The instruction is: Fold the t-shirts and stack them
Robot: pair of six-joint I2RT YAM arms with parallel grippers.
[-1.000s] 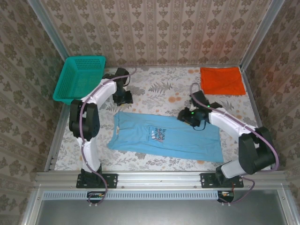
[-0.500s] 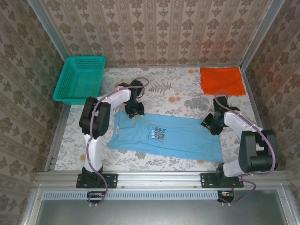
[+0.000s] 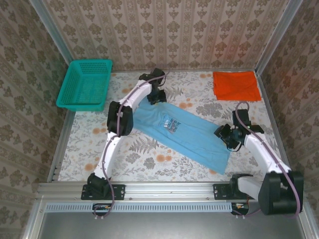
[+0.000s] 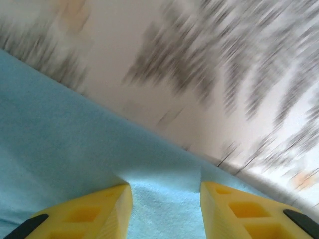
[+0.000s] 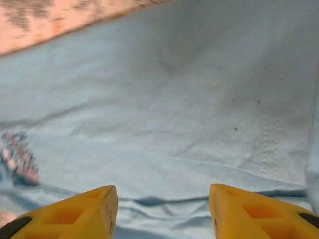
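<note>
Soft light blue t-shirt (image 3: 184, 133) lies wrinkled, slanting from 11 to 5 o'clock across the floral desk (image 3: 144, 157). The left hand (image 4: 165, 204) and right hand (image 5: 162, 209), yellow fingers spread, are over its ends. Orange-red t-shirt (image 3: 237, 85), folded square, sits at 1 o'clock.
</note>
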